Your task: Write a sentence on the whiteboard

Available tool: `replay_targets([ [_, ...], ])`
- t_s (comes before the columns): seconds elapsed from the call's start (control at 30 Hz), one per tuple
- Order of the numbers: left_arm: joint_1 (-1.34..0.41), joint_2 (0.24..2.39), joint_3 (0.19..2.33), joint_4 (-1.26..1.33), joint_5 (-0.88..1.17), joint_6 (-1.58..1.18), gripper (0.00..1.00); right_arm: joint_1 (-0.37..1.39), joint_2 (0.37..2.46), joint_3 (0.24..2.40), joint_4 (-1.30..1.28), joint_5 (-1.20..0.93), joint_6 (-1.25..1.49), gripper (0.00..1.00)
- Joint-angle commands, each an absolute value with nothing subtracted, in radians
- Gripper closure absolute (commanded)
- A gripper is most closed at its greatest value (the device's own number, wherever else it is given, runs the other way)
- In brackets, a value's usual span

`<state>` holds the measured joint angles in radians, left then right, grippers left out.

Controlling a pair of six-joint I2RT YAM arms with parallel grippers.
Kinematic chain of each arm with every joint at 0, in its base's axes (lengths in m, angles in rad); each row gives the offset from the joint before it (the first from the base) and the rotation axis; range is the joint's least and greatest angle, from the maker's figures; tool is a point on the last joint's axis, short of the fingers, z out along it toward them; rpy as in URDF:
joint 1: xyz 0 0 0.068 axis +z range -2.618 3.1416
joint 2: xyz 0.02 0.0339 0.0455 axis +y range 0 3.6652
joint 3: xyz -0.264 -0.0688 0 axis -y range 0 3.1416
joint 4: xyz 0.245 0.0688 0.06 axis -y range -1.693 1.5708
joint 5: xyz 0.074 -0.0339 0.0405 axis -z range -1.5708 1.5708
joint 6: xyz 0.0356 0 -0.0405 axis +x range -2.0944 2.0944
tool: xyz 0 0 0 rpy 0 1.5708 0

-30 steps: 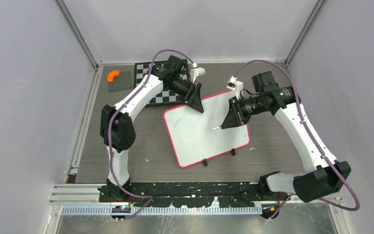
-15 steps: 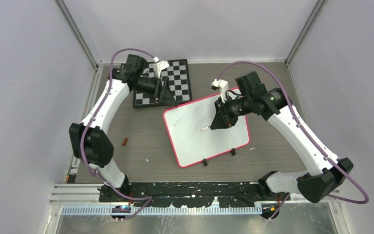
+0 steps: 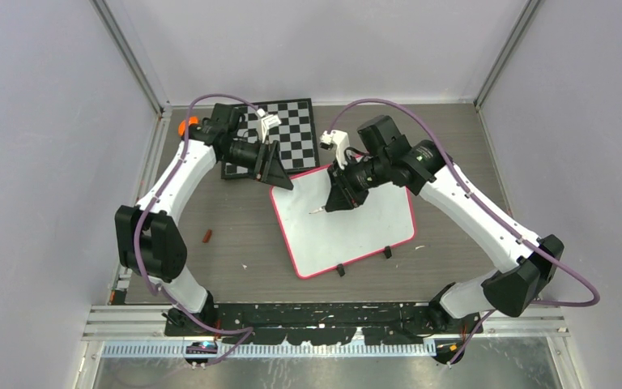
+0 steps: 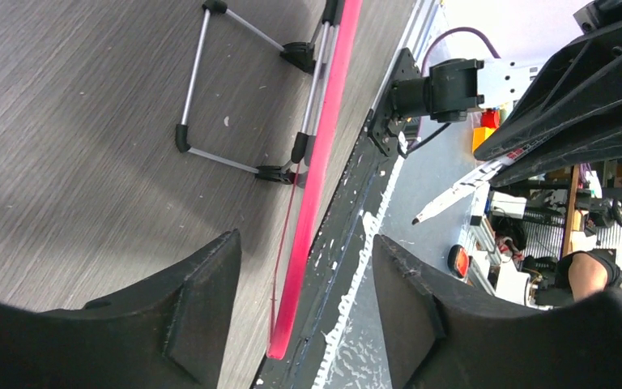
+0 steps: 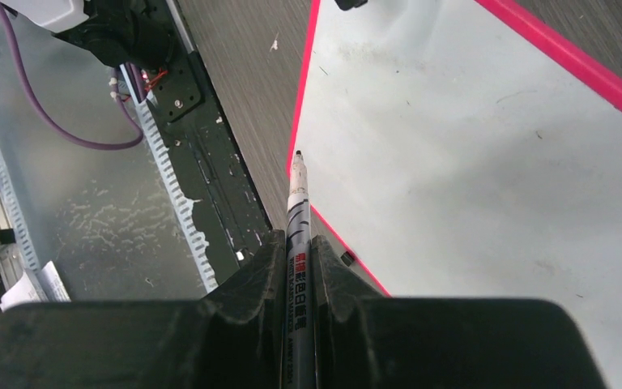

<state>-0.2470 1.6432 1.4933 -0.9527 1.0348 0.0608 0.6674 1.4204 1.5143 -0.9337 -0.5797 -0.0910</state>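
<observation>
Black plastic, the left hand stands released at the far left corner of the whiteboard, just beside the checkered board. In its wrist view the pink-red rim passes between the two fingers with free space on each side, so it presses nothing. I judge that this hand should clench on the rim, or press the corner down, before any stroke begins. Otherwise the board, which stands on small black clip feet, may slide on the bench under the pen.

The whiteboard lies in the middle of the bench, turned a little. Its white face shows no letter yet, so the sentence is not begun.

More to the right, the right hand is clenched on a marker, which points down toward the left part of the board, near the rim. Whether the tip touches the surface I cannot tell. For a good first line the tip should meet the face lightly and move in slow, small strokes, leaving room for a second line below.
</observation>
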Motion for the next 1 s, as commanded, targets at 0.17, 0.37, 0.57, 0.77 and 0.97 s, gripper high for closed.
replay_targets([
  [0.17, -0.247, 1.628, 1.501, -0.909, 1.123, 0.058, 0.45, 0.734, 1.414, 1.568, -0.900, -0.478, -0.084, 1.00],
  [0.37, -0.247, 1.620, 1.488, -0.889, 1.123, 0.045, 0.48, 0.769, 1.409, 1.570, -0.920, -0.437, -0.100, 1.00],
  [0.57, -0.248, 1.627, 1.491, -0.887, 1.134, 0.041, 0.54, 0.778, 1.403, 1.529, -0.896, -0.451, -0.100, 1.00],
  [0.77, -0.249, 1.633, 1.489, -0.882, 1.144, 0.038, 0.63, 0.792, 1.419, 1.543, -0.872, -0.437, -0.088, 1.00],
  [0.97, -0.249, 1.635, 1.488, -0.881, 1.149, 0.038, 0.67, 0.819, 1.456, 1.607, -0.868, -0.394, -0.075, 1.00],
])
